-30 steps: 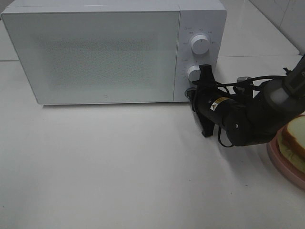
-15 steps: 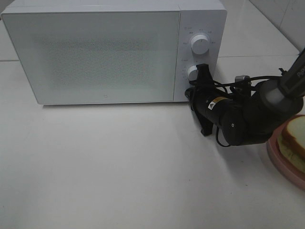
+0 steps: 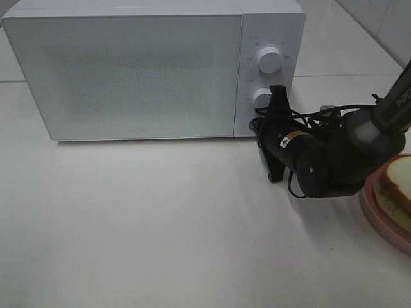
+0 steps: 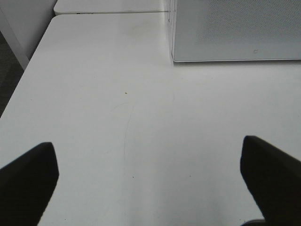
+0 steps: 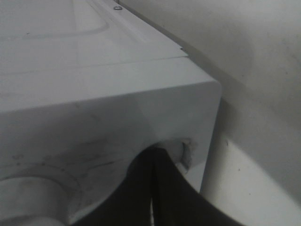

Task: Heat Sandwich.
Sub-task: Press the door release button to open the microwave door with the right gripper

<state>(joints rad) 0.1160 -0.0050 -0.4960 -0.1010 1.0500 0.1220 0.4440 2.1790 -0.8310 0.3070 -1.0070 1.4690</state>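
Observation:
The sandwich (image 3: 397,185), white bread with a tan crust, lies on a pink plate (image 3: 377,206) at the right edge of the exterior high view. The white microwave (image 3: 128,70) stands at the back with its door closed. My right gripper (image 3: 256,125) is shut, its tips pressed against the bottom corner of the microwave's control panel, below the lower knob (image 3: 261,97). The right wrist view shows the shut right gripper (image 5: 154,162) touching a small recess in the microwave (image 5: 103,89) front. My left gripper (image 4: 150,181) is open over bare table, holding nothing.
An upper knob (image 3: 270,59) sits above the lower one. The white table (image 3: 160,224) stretches in front of the microwave. In the left wrist view the microwave's (image 4: 235,28) front corner lies ahead, and the table edge (image 4: 26,70) drops off beside it.
The right arm has shifted slightly left, toward the microwave, its shut tips staying at the control panel. The left gripper and the sandwich have not moved.

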